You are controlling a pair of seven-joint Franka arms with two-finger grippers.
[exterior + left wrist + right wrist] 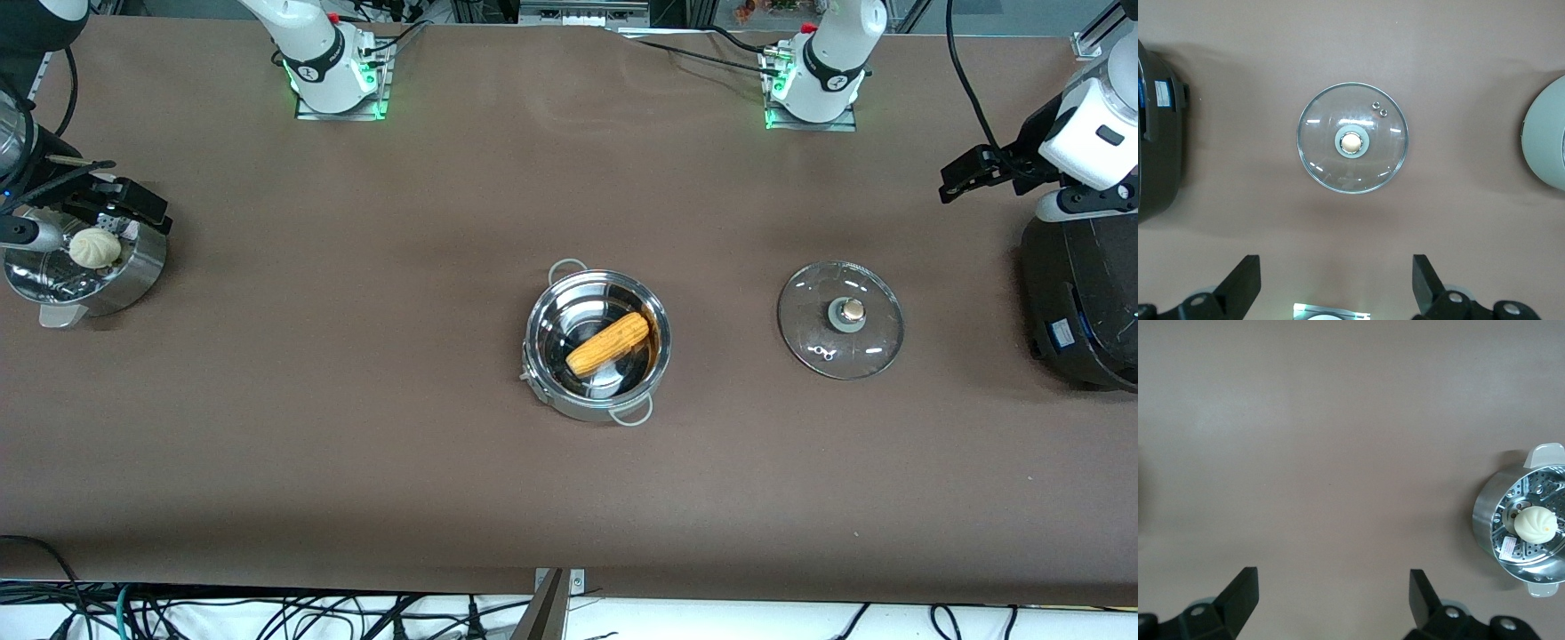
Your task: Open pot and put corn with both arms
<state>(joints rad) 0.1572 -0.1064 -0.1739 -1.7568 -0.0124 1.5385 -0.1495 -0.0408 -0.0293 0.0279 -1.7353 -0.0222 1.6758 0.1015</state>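
Observation:
The shiny steel pot (582, 407) stands open at the middle of the table. The yellow-orange corn (607, 343) lies inside it. The clear glass lid (840, 320) with its tan knob lies flat on the table beside the pot, toward the left arm's end. In the left wrist view the lid (1352, 138) is centred and the pot's wall (1546, 143) shows at the edge. My left gripper (1335, 283) is open and empty, raised beside the black cooker (969, 173). My right gripper (1333, 600) is open and empty, raised over the steamer pot (133, 206).
A steel perforated steamer pot (133, 276) with a pale bun (95, 247) stands at the right arm's end; it also shows in the right wrist view (1488, 527). A large black cooker (1080, 302) stands at the left arm's end, also in the left wrist view (1158, 133).

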